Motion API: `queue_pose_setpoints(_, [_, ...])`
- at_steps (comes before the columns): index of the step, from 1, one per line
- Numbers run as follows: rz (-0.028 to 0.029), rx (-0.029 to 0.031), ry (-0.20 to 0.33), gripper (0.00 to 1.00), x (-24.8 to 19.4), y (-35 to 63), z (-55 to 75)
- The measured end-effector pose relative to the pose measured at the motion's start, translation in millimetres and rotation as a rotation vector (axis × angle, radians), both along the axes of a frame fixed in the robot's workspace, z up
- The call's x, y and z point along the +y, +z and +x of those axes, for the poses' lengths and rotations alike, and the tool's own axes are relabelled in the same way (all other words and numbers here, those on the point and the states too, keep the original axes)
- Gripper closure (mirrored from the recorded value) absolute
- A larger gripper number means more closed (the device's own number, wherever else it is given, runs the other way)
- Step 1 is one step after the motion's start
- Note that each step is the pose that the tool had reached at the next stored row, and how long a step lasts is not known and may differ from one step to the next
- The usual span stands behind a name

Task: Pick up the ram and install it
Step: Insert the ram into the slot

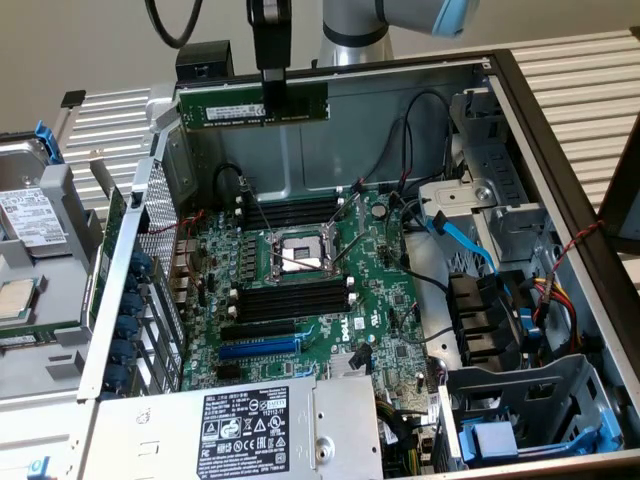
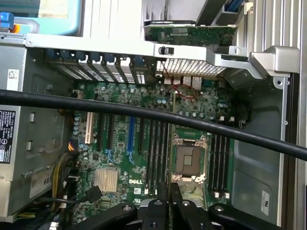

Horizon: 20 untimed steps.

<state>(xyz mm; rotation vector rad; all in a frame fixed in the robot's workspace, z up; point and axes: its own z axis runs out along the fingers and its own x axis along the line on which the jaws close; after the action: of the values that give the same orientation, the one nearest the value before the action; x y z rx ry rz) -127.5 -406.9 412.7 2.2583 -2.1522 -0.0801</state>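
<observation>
Gripper (image 1: 272, 90) clamped on the ram (image 1: 225, 106) — upper centre of the exterior view; stick level, lengthwise, above the open case (image 1: 300, 155) — motherboard (image 1: 385, 300) well below, mid-frame.

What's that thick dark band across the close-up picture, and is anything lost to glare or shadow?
Wrist view: the band is a black cable crossing in front of the motherboard, hiding a strip of it. Exterior view: even light, no strong glare; the ram held in the gripper is plainly lit.
</observation>
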Motion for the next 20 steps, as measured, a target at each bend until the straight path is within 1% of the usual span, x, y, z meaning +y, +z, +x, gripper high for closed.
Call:
queue_pose_setpoints(4, [-0.0003, 0.0002, 0.049, 0.87, 0.7, -1.8, 0.1])
queue_pose_setpoints(10, [-0.0001, 0.0, 0.051, 0.87, 5.3, -7.7, 4.2])
queue_pose_setpoints(12, [0.0, -0.0001, 0.047, 0.87, 5.8, -10.9, 4.3])
queue_pose_setpoints(20, [-0.0001, 0.0, -0.01, 0.87, 6.7, -20.9, 5.2])
